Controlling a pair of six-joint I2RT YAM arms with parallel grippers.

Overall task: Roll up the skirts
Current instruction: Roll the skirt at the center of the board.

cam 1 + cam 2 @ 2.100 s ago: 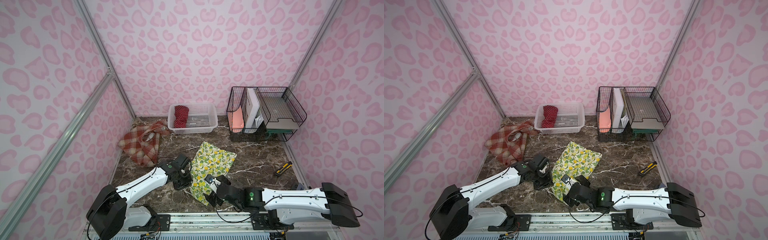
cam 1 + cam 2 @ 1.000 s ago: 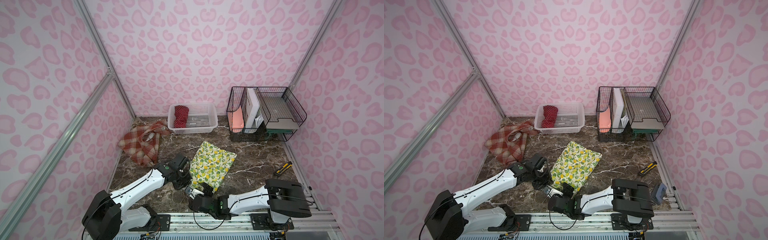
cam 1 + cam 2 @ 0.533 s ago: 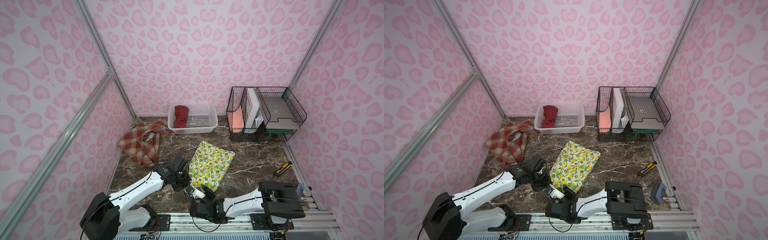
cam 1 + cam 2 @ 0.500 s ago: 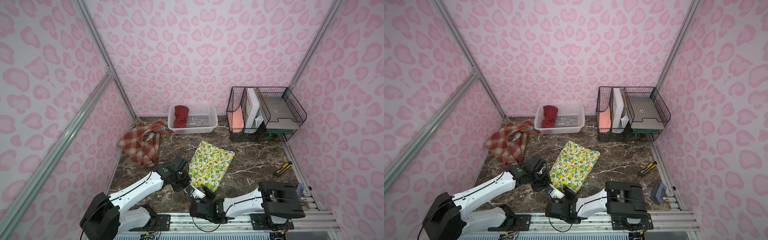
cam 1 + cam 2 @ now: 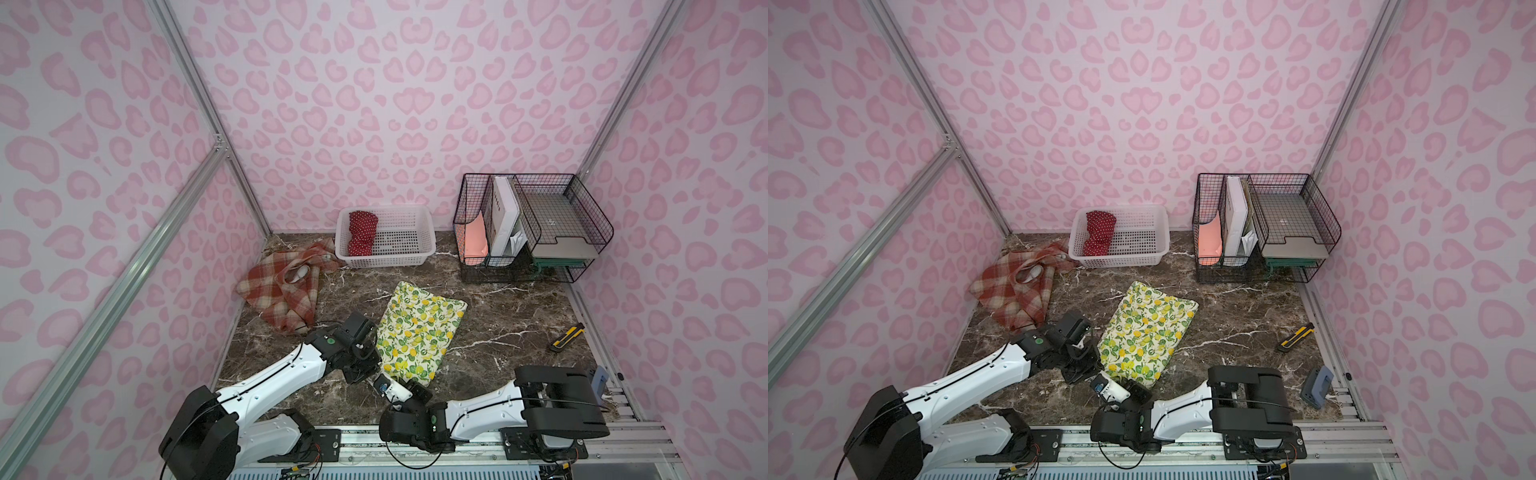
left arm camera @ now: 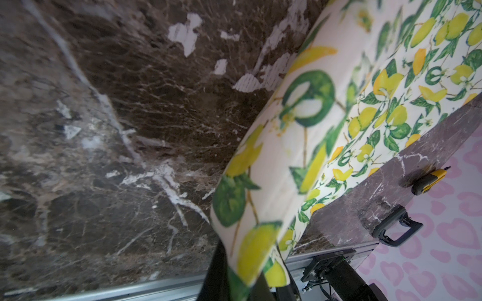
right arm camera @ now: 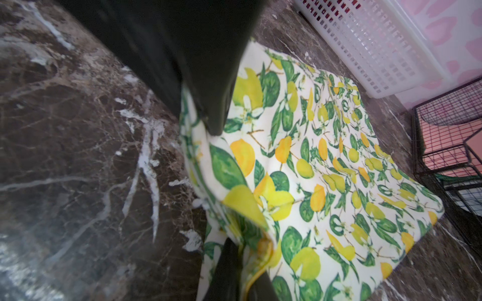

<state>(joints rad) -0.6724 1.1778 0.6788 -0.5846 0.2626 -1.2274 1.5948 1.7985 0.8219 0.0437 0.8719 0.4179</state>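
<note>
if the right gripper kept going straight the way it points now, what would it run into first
More of the lemon-print skirt: the right gripper is shut on its near edge. Just beyond, the left gripper, pinching that skirt too, seems to sit in its line, though depth is hard to judge.

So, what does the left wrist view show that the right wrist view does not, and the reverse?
Only the left wrist view: the yellow utility knife, near the edge of the dark marble table. Only the right wrist view: the white basket and the black wire rack with a pink folder inside. Both: the lemon skirt on that table, one edge raised.
</note>
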